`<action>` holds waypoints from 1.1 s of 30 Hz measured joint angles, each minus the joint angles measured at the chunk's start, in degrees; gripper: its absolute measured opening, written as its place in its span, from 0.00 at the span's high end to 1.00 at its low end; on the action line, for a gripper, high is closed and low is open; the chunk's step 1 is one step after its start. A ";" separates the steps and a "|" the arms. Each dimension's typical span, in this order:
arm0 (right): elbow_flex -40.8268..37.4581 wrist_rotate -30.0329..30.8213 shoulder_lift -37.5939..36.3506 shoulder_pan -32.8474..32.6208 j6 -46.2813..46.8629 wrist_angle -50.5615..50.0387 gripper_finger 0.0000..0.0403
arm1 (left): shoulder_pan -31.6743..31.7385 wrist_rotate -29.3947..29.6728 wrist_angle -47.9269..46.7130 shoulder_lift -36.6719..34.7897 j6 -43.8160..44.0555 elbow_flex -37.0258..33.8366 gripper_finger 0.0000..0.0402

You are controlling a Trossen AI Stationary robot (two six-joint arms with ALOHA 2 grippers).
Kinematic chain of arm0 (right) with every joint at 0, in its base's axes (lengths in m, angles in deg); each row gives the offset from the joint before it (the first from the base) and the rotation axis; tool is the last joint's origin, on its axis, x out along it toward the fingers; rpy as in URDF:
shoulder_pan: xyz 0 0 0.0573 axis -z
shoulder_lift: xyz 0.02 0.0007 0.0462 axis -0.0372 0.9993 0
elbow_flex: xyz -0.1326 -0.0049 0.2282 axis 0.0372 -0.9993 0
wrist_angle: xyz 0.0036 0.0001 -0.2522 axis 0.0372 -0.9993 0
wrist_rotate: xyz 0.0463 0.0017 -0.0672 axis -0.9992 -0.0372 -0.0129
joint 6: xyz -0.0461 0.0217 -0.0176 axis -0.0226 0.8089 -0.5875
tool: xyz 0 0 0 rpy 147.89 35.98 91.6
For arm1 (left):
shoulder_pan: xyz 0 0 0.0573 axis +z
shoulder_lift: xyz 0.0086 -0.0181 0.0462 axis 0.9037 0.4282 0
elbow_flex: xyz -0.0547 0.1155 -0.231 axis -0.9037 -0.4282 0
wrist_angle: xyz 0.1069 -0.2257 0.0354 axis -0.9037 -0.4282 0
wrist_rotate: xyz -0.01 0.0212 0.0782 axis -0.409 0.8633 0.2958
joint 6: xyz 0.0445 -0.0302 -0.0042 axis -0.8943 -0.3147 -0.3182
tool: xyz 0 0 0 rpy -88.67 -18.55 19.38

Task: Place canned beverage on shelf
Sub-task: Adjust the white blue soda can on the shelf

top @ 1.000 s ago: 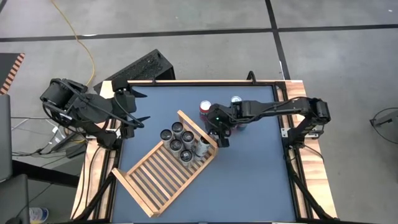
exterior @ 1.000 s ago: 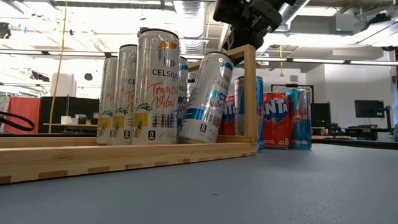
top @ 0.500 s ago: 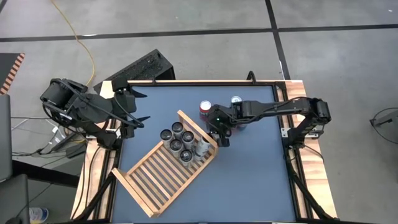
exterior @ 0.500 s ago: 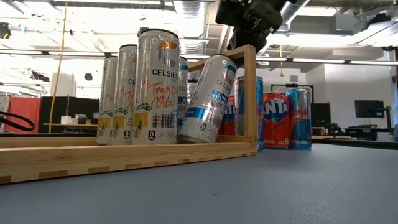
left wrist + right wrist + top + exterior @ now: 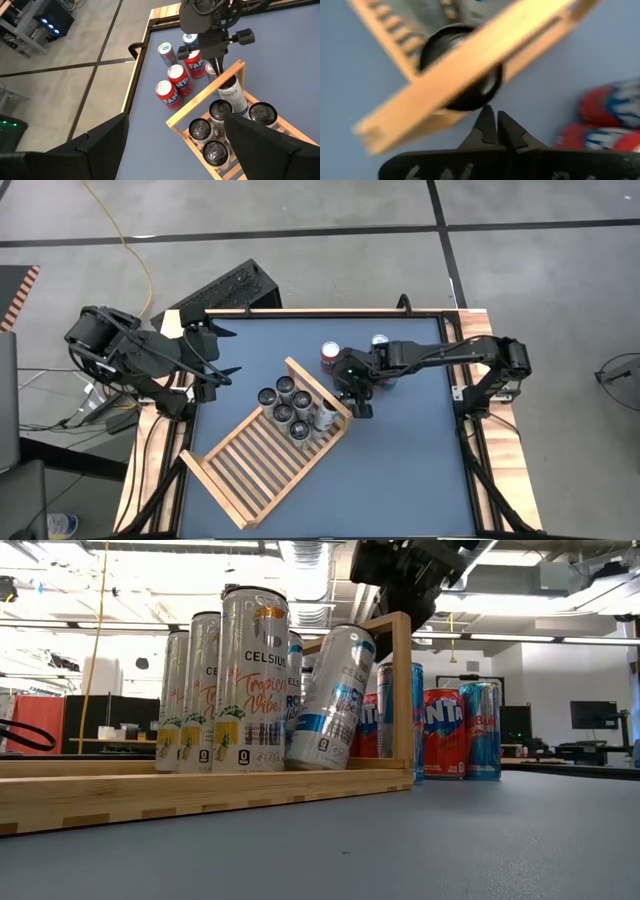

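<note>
At the shelf's (image 5: pixel 270 452) far corner: my right gripper (image 5: pixel 362 409), fingers pressed together, holding nothing.
Tilted can (image 5: pixel 331 698) leans against the frame inside the shelf beside upright cans (image 5: pixel 285 402); my left gripper (image 5: pixel 226 352) waits apart, open.

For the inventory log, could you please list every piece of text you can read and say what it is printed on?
"CELSIUS", "Tropical Vibe": front upright can on the shelf.
"VIBE", partly readable: tilted can.
"NTA", partly hidden: red can behind.
"CELSIUS": other shelf cans.
"FANTA": other red cans.
"Bull": blue can.
Other print: too small or hidden.
</note>
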 joint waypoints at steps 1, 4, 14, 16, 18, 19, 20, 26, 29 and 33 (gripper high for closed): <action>0.00 -0.64 0.00 0.00 -0.18 0.06 1.00 | -0.02 0.00 0.00 0.00 0.00 0.00 0.22; 0.00 -2.52 0.00 -0.13 -0.79 0.66 1.00 | -0.02 0.00 0.00 0.00 0.00 0.00 0.22; 0.00 -2.69 0.00 -0.11 -1.64 2.14 1.00 | -0.02 0.00 0.00 0.00 0.48 0.00 0.22; 0.00 -3.53 0.00 0.07 -2.29 2.42 1.00 | -0.02 0.00 0.00 0.00 0.46 0.00 0.22; -0.02 -4.81 0.00 0.42 -2.82 2.45 1.00 | -0.01 0.00 0.00 0.00 0.46 0.00 0.22; -0.04 -5.66 0.00 0.62 -2.78 2.50 1.00 | -0.02 0.00 0.00 0.00 0.47 0.00 0.22; -0.05 -6.41 0.02 0.84 -2.78 2.53 1.00 | -0.02 0.00 0.00 0.00 0.44 0.00 0.22; -0.08 -8.90 0.04 1.96 -3.38 2.82 1.00 | -0.02 0.00 0.00 0.00 0.07 0.00 0.22; -0.96 -10.97 0.06 2.70 -4.31 3.97 1.00 | -0.02 0.00 0.00 0.00 0.07 0.00 0.22; -4.91 -11.59 0.00 3.04 -2.82 8.69 1.00 | -0.02 0.02 0.00 0.00 0.05 0.00 0.22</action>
